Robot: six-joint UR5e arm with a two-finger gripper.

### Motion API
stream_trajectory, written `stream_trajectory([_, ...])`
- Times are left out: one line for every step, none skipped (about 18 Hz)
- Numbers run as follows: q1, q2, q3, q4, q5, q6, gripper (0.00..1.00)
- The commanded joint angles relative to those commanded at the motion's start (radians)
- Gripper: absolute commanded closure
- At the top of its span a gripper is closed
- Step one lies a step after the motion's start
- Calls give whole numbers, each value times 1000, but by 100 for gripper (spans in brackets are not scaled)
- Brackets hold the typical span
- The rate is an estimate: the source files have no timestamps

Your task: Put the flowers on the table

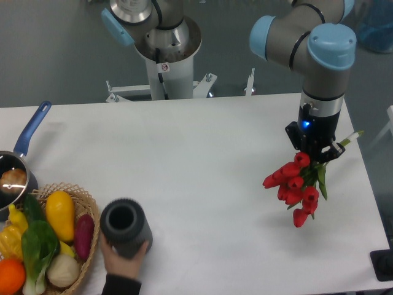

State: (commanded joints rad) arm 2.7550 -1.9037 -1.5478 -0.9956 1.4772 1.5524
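A bunch of red tulips (296, 187) with green leaves and stems hangs from my gripper (319, 152) at the right side of the white table (202, 153). The flower heads point down and to the left, and the green stem ends stick out to the upper right of the fingers. The gripper is shut on the stems. Whether the flower heads touch the table or hang just above it, I cannot tell.
A dark grey cylindrical vase (126, 226) stands at the front left, held by a person's hand (123, 261). A wicker basket (86, 209) of vegetables sits at the front left corner. A pot with a blue handle (27, 132) is at the left edge.
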Motion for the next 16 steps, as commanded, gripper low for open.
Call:
stream_trajectory([-2, 0, -2, 0, 2, -2, 95])
stream_trajectory([-3, -2, -3, 0, 2, -2, 94])
stream_trajectory([-3, 0, -6, 0, 2, -2, 94])
stream_trajectory([-3, 0, -12, 0, 2, -2, 93])
stream_trajectory([-3, -2, -15, -3, 2, -2, 94])
stream_trajectory([-3, 0, -21, -2, 2, -2, 93])
stream_trajectory([-5, 2, -34, -2, 2, -2, 93])
stream_trajectory([-5, 3, -46, 0, 2, -2, 92])
stream_trajectory([-6, 3, -61, 3, 0, -2, 89])
stream_trajectory([-6, 3, -64, 2, 2, -3, 87])
stream_trajectory([-6, 3, -71, 2, 2, -5, 84])
stream_trajectory([-8, 5, -77, 2, 2, -9, 81])
stream_trajectory([-12, 3, -78, 2, 2, -8, 78])
stream_trajectory([-35, 0, -81, 2, 2, -12, 73])
stream_trajectory([-43, 0, -92, 3, 3, -14, 69])
stream_trajectory([-46, 2, -101, 3, 3, -15, 66])
